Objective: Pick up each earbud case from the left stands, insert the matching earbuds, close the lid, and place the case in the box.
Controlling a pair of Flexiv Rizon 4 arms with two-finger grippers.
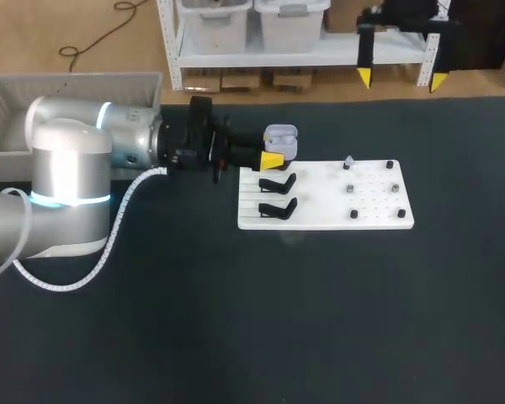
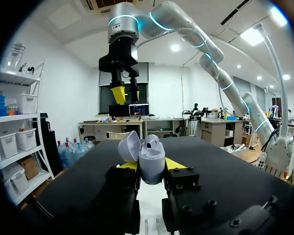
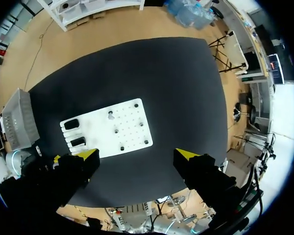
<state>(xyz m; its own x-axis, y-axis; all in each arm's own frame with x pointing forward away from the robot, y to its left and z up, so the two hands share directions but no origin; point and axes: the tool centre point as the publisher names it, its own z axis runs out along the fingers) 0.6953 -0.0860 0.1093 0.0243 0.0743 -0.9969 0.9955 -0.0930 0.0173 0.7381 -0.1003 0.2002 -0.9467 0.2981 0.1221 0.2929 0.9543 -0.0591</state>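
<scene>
The left gripper [image 2: 152,165] is pinching the earbud case [image 2: 152,157], one yellow tip pressed on each side of it, and the pale case sits right between the fingers with its lid swung open. It is over the near end of the white board [image 1: 379,215]; whether it is resting on a stand or clear of it cannot be told. Just beside that gripper, two black stands [image 1: 277,183] [image 1: 277,206] lie bare on the board, and the peg rows sit further ahead of the fingers. Up high hangs the right gripper [image 1: 401,79], fingers spread wide and holding nothing, the board well below it on the dark surface [image 1: 320,320]. The grey box [image 1: 8,109] sits back behind the left gripper, beside its arm.
</scene>
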